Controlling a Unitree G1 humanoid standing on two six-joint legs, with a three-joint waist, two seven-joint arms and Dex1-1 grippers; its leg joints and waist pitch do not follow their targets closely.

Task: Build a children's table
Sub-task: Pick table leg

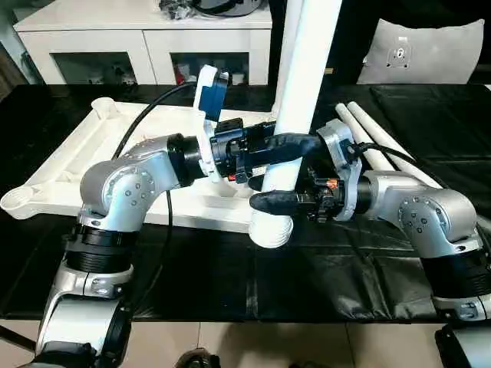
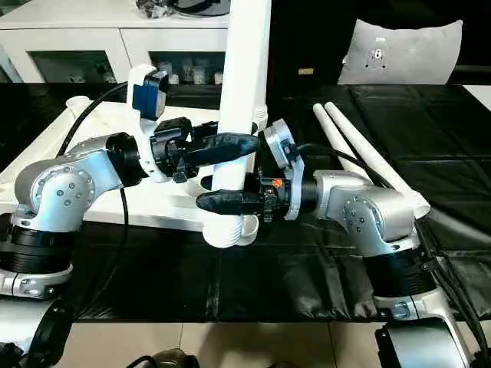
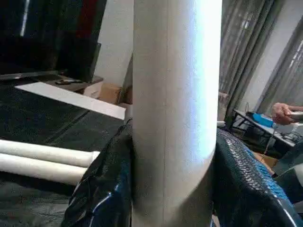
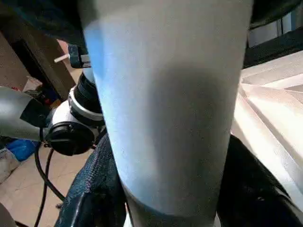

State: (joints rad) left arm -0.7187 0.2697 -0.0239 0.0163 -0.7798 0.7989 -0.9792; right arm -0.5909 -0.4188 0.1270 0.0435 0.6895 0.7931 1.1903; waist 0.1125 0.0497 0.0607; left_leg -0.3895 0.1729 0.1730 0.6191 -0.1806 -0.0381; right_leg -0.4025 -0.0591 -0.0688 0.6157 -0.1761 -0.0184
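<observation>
- A white tube leg stands nearly upright at the centre of the scene, held by both of the robot's arms over the black-covered bench.
- The left gripper is clamped on the leg from the robot's left, its black fingers pressed against either side of the tube in the left wrist view.
- The right gripper is clamped on the same leg just below the left one, reaching in from the robot's right; its dark fingers flank the tube in the right wrist view.
- The leg's ribbed lower end hangs in the air above the near edge of the tabletop, which lies upside down on the bench to the robot's left, ribbed underside up, with round corner sockets at its corners; the leg's end is not seated in a socket.
- Two more white tube legs lie side by side on the bench to the robot's right, just behind the right arm.
- A white cabinet with shelves stands beyond the bench, and a grey cushion rests at the far right.
</observation>
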